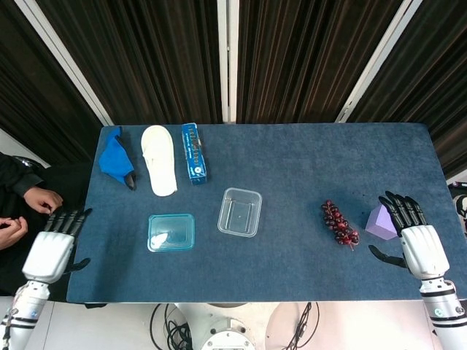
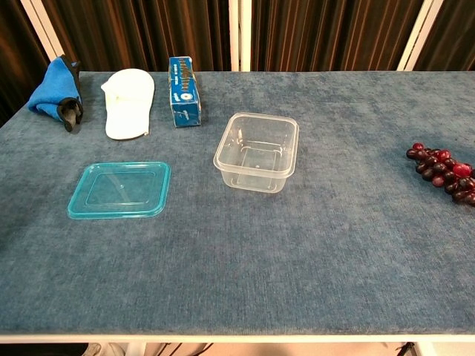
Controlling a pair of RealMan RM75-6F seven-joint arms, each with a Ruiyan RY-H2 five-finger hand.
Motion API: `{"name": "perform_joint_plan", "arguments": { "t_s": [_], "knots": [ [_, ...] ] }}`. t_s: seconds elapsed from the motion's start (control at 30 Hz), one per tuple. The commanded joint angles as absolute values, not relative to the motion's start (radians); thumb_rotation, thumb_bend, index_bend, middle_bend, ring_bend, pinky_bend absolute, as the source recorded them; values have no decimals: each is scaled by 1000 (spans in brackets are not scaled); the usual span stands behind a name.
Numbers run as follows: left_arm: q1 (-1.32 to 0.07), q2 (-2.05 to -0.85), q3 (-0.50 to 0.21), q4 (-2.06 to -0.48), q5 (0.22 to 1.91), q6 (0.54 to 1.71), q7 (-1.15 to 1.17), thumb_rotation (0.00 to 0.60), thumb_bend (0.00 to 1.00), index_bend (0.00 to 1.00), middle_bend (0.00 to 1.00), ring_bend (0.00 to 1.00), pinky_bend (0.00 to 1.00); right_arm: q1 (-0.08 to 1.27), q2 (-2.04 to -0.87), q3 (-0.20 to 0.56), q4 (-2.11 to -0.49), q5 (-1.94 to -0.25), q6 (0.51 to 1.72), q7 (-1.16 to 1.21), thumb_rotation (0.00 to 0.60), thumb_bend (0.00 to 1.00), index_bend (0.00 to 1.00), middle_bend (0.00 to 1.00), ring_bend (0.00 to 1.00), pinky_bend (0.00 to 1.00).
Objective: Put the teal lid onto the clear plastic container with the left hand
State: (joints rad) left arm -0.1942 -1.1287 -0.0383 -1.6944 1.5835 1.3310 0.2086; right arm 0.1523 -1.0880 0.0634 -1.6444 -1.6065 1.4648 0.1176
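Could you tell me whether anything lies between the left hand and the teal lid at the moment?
Nothing does: in the head view only bare blue table separates the left hand from the teal lid.

left hand (image 1: 49, 251): white shell over the back, black fingers
right hand (image 1: 422, 244): same white shell, black fingers, grey-white wrist

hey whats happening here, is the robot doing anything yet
Nothing is being handled yet. The teal lid lies flat on the blue table, apart from the open clear plastic container to its right. The left hand is open at the table's left edge, short of the lid. The right hand is open at the right edge, next to a purple block, with a bunch of grapes nearby. The lid is not on the container.
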Motion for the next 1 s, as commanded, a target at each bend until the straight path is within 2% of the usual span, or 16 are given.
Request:
{"name": "perform_joint_plan", "arguments": {
  "t_s": [0.03,0.23,0.37,0.5,0.63,0.73,0.87,1.0],
  "knots": [
    [-303,-1158,-64,-1748,1627,1220,224,600,0,24,0,0,0,156,-1083,62,-1652,-1611,1463,115,600,92,0,0,0,0],
    [-447,-1217,-126,-1737,1583,1067,177,600,0,24,12,0,0,181,-1070,59,-1660,-1610,1418,103,600,91,0,10,0,0],
    [-472,-1236,-143,-1732,1529,1048,200,600,0,24,11,0,0,286,-1038,66,-1700,-1607,1246,113,600,82,0,52,0,0],
    [-450,-1244,-132,-1740,1499,1088,215,600,0,24,12,0,0,440,-1043,113,-1732,-1596,1052,147,600,117,0,118,0,0],
    [-420,-1246,-109,-1753,1490,1136,230,600,0,24,12,0,0,625,-1109,172,-1718,-1530,813,114,600,201,0,127,0,0],
    [-400,-1248,-94,-1762,1489,1166,236,600,0,24,12,0,0,747,-1186,214,-1687,-1466,678,70,600,236,0,145,0,0],
    [-379,-1253,-76,-1767,1499,1205,243,600,0,24,12,0,0,880,-1307,263,-1602,-1368,566,19,600,273,0,177,0,0],
    [-363,-1259,-57,-1766,1509,1229,250,600,0,24,12,0,0,992,-1415,279,-1505,-1262,495,-66,600,300,0,198,0,0]
  ]
}}
